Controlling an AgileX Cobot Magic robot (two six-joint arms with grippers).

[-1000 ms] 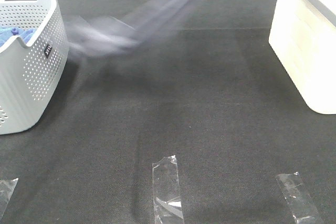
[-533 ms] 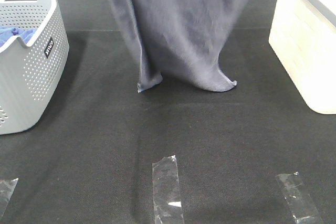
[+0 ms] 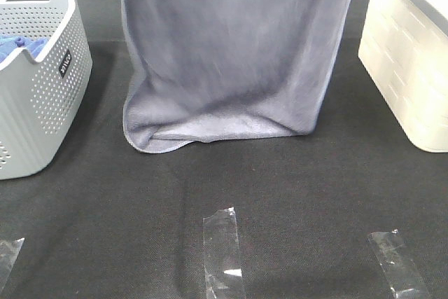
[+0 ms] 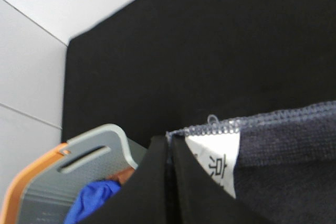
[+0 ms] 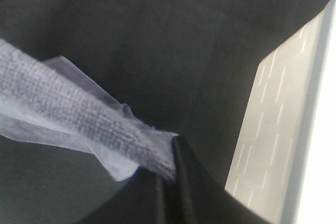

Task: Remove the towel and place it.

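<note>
Corners of the greyish-lavender terry towel point(image 3: 224, 54) pinched tight in my left gripper point(image 4: 169, 142) and right gripper point(image 5: 172, 145), cloth hanging spread across upper centre of the frame, lower hem resting on black mat point(image 3: 294, 201)

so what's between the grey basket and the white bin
The towel, hanging spread out with its bottom edge folded on the black mat; the exterior high view shows it.

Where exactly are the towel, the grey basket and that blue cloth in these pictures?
towel point(image 3: 224, 54), exterior high view, middle of its hanging front face.
grey basket point(image 3: 52, 103), exterior high view, its perforated side wall.
blue cloth point(image 4: 92, 203), left wrist view, the bunched part showing inside the basket.
</note>
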